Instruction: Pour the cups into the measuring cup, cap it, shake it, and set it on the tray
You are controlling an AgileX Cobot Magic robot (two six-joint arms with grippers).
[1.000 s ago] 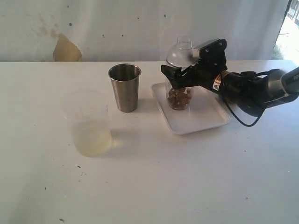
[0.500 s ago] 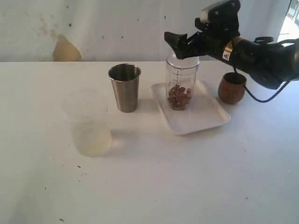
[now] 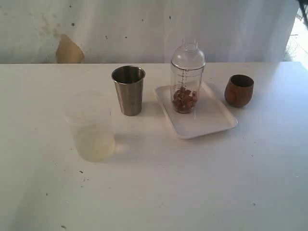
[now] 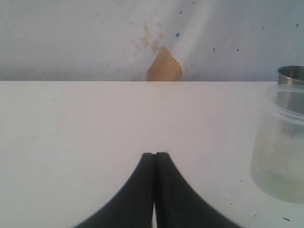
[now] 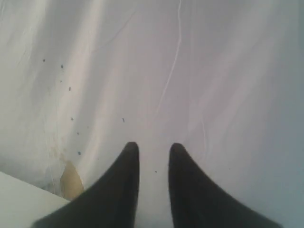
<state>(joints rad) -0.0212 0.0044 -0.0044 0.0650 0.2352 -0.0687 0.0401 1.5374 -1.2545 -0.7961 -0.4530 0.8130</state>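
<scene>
Right now the measuring cup (image 3: 186, 82) stands up straight on the tray (image 3: 214, 122), toward the back end of the tray, and the clear domed lid (image 3: 188, 54) sits on top of it. Some little brown bits (image 3: 184, 100) lie in a heap at its bottom, and the lines of its scale run down its side. The tray lies flat on the white table (image 3: 192, 183), a bit to the right of the middle. The steel tumbler (image 3: 128, 90) stands on the table just to the left of the tray and does not touch it. The wooden cup (image 3: 238, 90) stands on the table just to the right of the tray, with its mouth up. Nearer to me and further left stands a see-through cup (image 3: 91, 127) with some pale, cloudy water in its lower half. Behind the table hangs a white sheet (image 3: 144, 24) with a tan stain (image 3: 69, 50) on it. The left gripper (image 4: 154, 155) is low over a bare part of the table. Its two black fingers are pressed tight together with nothing between them. The see-through cup and the rim of the steel tumbler are off to one side of it. The right gripper (image 5: 152, 148) is lifted above the table and points at the white sheet. Its fingers stand a little apart with a thin gap between them, and they hold nothing.
</scene>
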